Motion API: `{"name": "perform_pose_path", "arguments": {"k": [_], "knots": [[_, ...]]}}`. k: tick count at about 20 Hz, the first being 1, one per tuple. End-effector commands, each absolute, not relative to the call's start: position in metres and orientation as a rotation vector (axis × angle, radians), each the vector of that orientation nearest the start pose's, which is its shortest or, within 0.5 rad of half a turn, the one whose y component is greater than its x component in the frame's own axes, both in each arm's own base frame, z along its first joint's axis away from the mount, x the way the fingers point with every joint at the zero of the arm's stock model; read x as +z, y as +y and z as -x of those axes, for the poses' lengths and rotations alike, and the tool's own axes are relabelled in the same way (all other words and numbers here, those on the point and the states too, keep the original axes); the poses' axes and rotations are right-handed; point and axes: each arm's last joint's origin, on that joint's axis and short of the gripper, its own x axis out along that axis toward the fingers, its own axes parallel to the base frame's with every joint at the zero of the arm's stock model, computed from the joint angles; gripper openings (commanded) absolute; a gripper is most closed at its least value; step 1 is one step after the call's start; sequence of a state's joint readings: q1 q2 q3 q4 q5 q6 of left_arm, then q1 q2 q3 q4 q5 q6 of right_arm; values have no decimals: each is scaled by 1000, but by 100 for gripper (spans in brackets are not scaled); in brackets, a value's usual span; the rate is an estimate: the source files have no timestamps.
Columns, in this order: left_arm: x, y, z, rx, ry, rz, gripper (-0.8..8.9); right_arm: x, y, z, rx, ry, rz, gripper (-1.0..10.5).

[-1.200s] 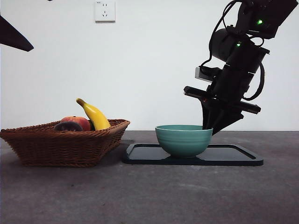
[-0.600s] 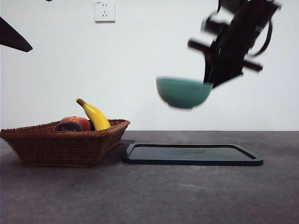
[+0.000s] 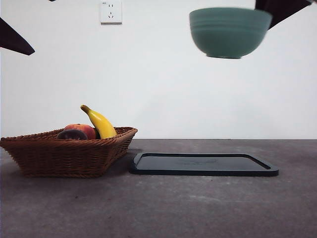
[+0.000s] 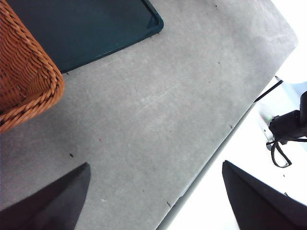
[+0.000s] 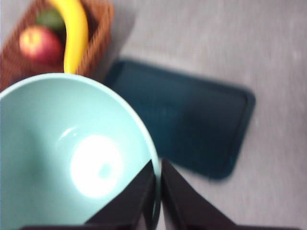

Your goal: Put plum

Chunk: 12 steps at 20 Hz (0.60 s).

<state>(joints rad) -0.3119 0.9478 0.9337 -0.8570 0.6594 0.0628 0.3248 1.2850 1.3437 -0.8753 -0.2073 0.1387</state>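
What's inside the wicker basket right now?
The brown wicker basket holds a yellow banana, a red-orange round fruit and the dark maroon plum. Its wall hides their lower parts and anything lying deeper.

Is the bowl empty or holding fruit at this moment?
Empty: the right wrist view shows the bowl's bare glazed inside. The right gripper pinches its rim, and the plum sits in the basket.
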Motion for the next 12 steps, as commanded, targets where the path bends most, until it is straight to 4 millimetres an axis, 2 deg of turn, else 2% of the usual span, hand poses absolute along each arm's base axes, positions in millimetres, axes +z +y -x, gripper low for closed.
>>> {"name": "perform_pose_path", "arguments": {"k": [1,5,12], "knots": [[307,-70,-158,-951,844,88,436,365,90,-228,481,846,-47,10],[307,-70,-158,-951,845,88,436,350,103,-216,541,876,-15,9],[307,-70,-158,-951,848,89,436,283,134,-207,629,938,-1,10]]}}
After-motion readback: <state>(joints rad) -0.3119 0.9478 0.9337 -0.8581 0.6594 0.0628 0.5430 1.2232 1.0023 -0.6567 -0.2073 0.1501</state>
